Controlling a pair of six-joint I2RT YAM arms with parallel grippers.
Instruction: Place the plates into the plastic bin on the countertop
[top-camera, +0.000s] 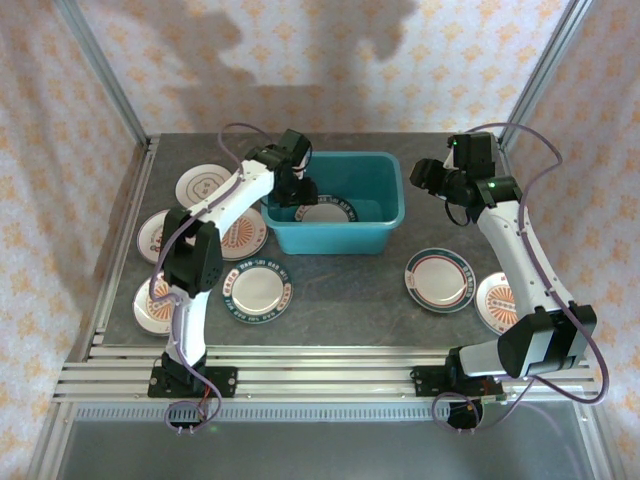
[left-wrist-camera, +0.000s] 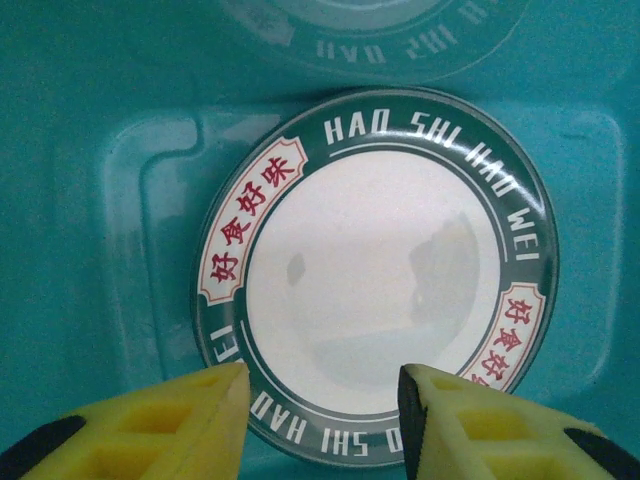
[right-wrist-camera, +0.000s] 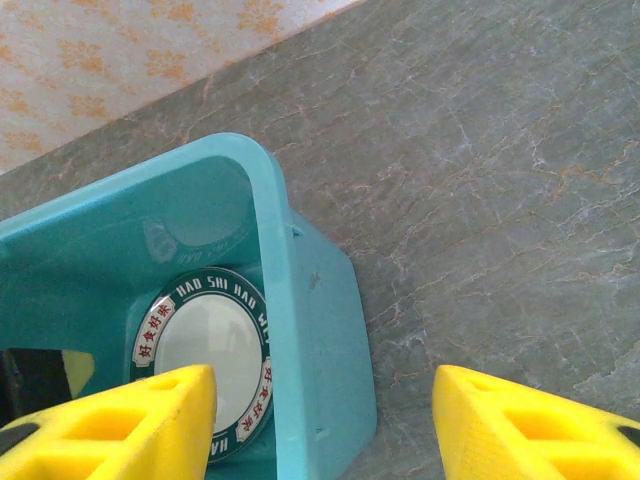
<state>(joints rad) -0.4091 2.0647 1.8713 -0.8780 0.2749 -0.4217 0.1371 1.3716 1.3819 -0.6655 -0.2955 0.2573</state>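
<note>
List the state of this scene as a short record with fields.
bin: teal, on the countertop, holds one plate
plate in bin: dark green rim, white centre, lying flat on the bin floor
left gripper: open, in the bin at the plate's near edge
right gripper: open, empty, beside the bin's right end
plates left of the bin: five, on the countertop
plates right of the bin: two, on the countertop
</note>
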